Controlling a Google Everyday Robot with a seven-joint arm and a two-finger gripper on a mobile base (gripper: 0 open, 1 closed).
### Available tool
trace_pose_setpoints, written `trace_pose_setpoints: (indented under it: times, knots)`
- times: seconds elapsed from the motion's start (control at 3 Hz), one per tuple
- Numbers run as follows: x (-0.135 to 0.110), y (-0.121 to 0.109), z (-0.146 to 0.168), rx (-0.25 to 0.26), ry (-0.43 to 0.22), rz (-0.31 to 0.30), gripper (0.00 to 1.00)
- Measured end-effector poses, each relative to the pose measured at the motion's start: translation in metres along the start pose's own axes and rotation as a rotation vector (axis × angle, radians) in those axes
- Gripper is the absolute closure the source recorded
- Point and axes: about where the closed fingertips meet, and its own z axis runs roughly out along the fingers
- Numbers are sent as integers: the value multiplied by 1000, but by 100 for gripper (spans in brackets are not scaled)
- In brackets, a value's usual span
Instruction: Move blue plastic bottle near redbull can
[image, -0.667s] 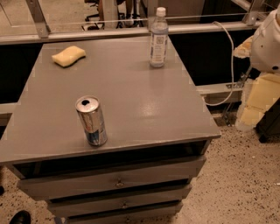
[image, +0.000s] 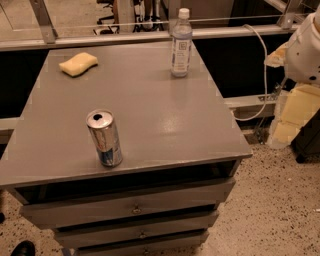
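The blue plastic bottle (image: 181, 44), clear with a white cap and a white-and-blue label, stands upright at the far right of the grey tabletop (image: 150, 105). The redbull can (image: 105, 137), silver and blue with an open pull-tab top, stands upright near the front left edge. The two are far apart. My gripper (image: 292, 112) hangs off the right side of the table, below the white arm (image: 306, 47). It is higher than the tabletop, holds nothing, and is well away from the bottle and the can.
A yellow sponge (image: 78, 63) lies at the far left of the tabletop. A metal rail (image: 100, 37) runs behind the table. Drawers (image: 135, 207) sit under the top. A white cable (image: 262, 70) hangs on the right above a speckled floor.
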Motion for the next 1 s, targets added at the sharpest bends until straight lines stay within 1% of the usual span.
trace_pose_setpoints:
  times: [0.33, 0.67, 1.0]
  knots:
    - [9, -15, 14, 36, -4, 8, 0]
    - [12, -56, 34, 142, -46, 13, 0]
    - [5, -122, 58, 275, -167, 34, 0]
